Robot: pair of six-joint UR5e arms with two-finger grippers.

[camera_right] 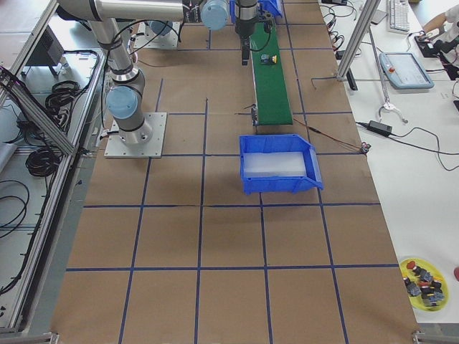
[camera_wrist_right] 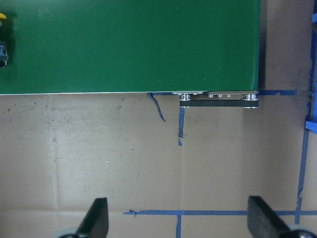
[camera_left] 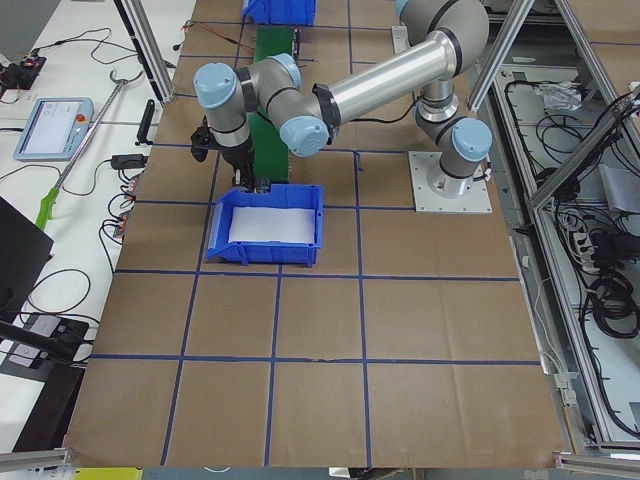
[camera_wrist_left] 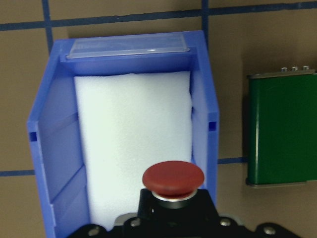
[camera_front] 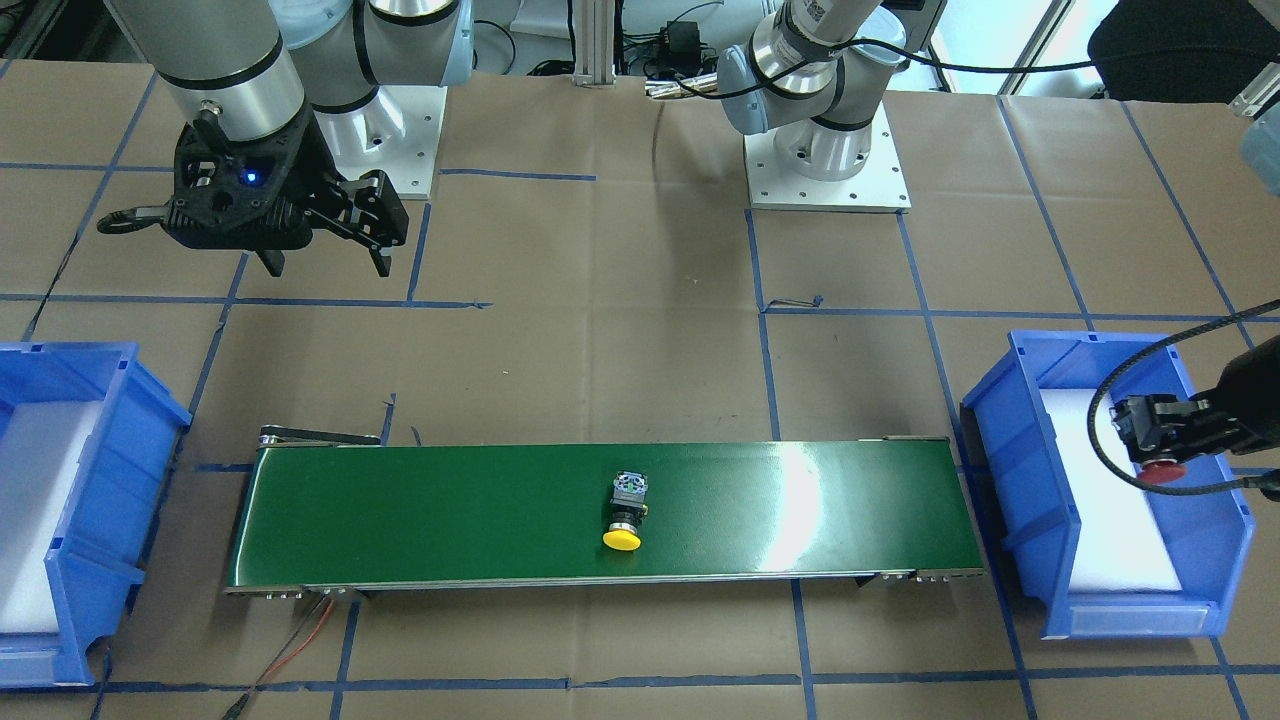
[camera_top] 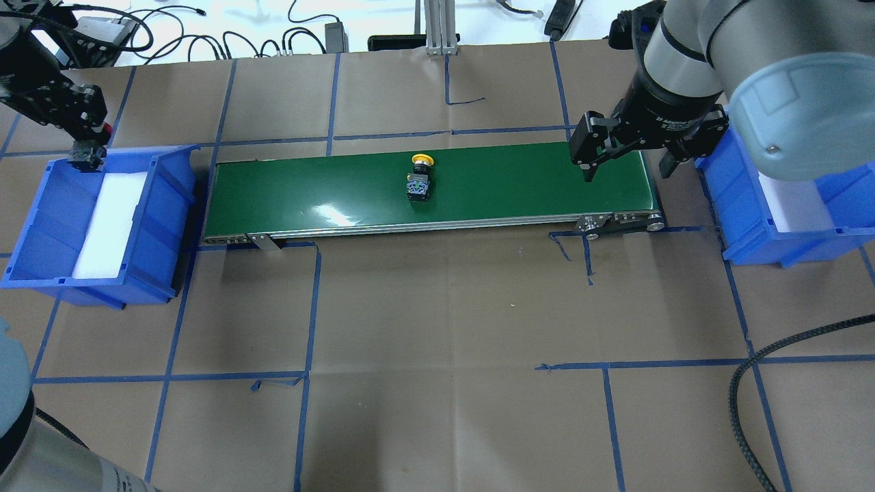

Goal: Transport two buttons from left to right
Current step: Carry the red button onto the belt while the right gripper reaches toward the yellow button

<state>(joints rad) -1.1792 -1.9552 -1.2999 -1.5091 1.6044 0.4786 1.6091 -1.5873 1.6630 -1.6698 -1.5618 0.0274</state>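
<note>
Clamping red-capped button point(camera_wrist_left: 173, 179) in left gripper point(camera_front: 1165, 440), hovering above blue bin point(camera_front: 1020, 470) off conveyor belt's point(camera_front: 450, 510) left end. Logging yellow-capped button point(camera_front: 625, 510) lying mid-belt. Logging right gripper point(camera_top: 627, 160) spread wide, empty, above table beside belt's right end; wrist lettering point(camera_top: 673, 121) too small to read.

No text can be read. White lettering runs round the black ring point(camera_top: 673, 124) just above the right gripper point(camera_top: 627, 171), too small to make out. A white label point(camera_front: 820, 11) high on the left arm point(camera_front: 800, 70), far from its gripper, is blurred.
</note>
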